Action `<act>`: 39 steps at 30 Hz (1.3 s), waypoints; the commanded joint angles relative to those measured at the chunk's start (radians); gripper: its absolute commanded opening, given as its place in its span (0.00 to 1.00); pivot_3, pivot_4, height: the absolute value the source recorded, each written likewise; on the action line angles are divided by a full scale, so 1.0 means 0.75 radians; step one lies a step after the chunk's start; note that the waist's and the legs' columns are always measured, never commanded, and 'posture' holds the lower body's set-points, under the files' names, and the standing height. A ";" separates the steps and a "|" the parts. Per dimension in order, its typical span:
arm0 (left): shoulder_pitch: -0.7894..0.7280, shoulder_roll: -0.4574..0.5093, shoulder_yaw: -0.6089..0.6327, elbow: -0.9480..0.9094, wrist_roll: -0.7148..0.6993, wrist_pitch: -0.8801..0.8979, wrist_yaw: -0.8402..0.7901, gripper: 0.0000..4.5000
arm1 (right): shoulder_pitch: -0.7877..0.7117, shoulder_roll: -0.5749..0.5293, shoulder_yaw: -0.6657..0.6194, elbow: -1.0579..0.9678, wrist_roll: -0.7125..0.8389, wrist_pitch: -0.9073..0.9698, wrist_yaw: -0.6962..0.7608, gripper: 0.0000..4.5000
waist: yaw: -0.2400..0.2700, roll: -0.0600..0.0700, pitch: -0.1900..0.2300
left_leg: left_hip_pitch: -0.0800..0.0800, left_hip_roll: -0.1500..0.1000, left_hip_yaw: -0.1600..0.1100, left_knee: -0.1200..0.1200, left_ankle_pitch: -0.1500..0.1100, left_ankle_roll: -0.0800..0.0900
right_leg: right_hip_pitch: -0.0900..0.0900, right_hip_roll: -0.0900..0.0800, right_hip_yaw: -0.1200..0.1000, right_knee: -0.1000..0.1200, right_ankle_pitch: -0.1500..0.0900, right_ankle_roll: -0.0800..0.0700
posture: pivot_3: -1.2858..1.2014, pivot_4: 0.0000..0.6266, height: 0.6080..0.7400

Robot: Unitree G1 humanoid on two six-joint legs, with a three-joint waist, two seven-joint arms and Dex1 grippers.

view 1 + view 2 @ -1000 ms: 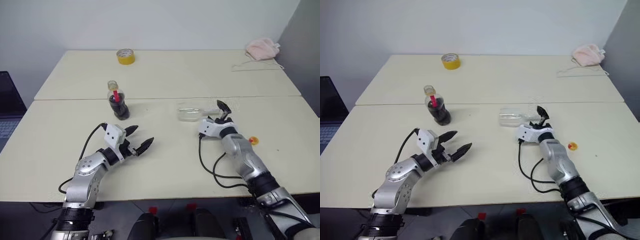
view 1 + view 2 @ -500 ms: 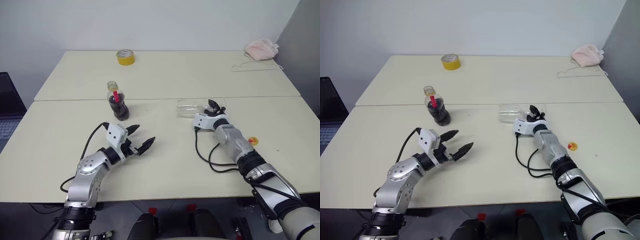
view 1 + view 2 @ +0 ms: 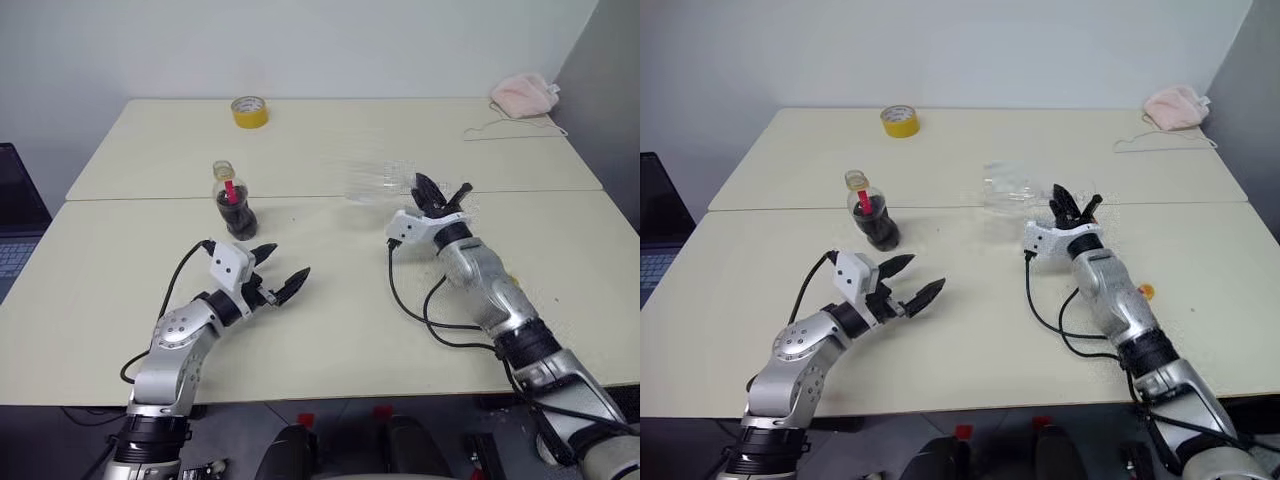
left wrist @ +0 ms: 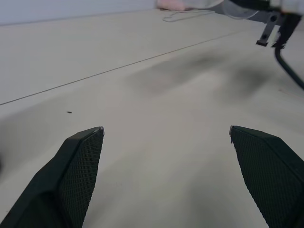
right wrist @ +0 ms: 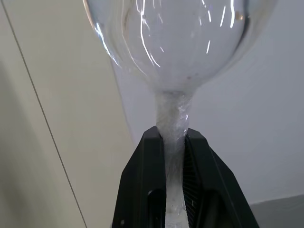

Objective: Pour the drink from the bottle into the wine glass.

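Right wrist view: the clear wine glass (image 5: 175,57) is clamped by its thin stem in the right gripper (image 5: 173,142), now lifted off the table where it lay before. The rounded bottle (image 3: 234,203) of dark drink (image 3: 239,218) is left standing ahead of the left gripper (image 3: 280,274), whose fingers are spread.

Premises appear to be a plain office or lab test room. Two pale tables (image 3: 330,150) are pushed together edge to edge, with a visible seam between them. They stand before a bare white wall (image 3: 300,45); a grey partition (image 3: 610,90) closes the right side. A laptop (image 3: 15,225) sits at the left edge. A yellow tape roll (image 3: 249,112) and a pink cloth (image 3: 525,96) lie at the far side. No domestic fittings noted.
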 commanded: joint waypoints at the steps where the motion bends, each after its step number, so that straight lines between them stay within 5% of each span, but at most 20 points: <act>1: 0.019 0.018 0.052 -0.061 -0.062 -0.002 -0.028 1.00 | 0.094 0.068 -0.101 -0.168 0.287 -0.080 0.125 0.04 | 0.000 0.000 0.000 | 0.000 0.000 0.000 0.000 0.000 0.000 | 0.000 0.000 0.000 0.000 0.000 0.000 | 0.52 0.24 1.00; 5: 0.067 0.086 0.092 -0.087 -0.147 0.053 -0.128 1.00 | 0.219 0.194 -0.173 -0.264 0.736 -0.155 0.379 0.04 | -0.006 0.001 0.001 | 0.000 0.001 0.000 -0.001 0.000 0.000 | 0.000 0.000 0.000 -0.001 0.000 0.000 | 0.52 0.24 1.00; 13: 0.136 0.206 0.163 -0.169 -0.258 0.121 -0.227 1.00 | 0.246 0.376 -0.160 -0.191 1.128 -0.176 0.689 0.04 | -0.001 0.003 0.002 | 0.001 0.001 -0.002 0.000 0.000 0.000 | 0.001 0.000 -0.001 0.000 0.000 0.000 | 0.52 0.24 1.00; 28: 0.220 0.274 0.244 -0.236 -0.281 0.159 -0.217 1.00 | 0.069 0.551 -0.147 0.369 1.098 -0.465 0.828 0.04 | -0.003 0.004 0.003 | 0.002 0.001 -0.002 -0.001 0.000 0.000 | 0.000 0.001 0.000 0.000 0.000 0.000 | 0.52 0.24 1.00; 39: 0.187 0.259 0.237 -0.310 -0.297 0.237 -0.143 1.00 | 0.050 0.547 -0.184 0.491 1.116 -0.541 0.852 0.04 | -0.003 0.004 0.003 | 0.003 0.001 -0.002 0.000 0.000 0.000 | 0.000 0.001 0.000 0.001 0.000 0.000 | 0.52 0.24 1.00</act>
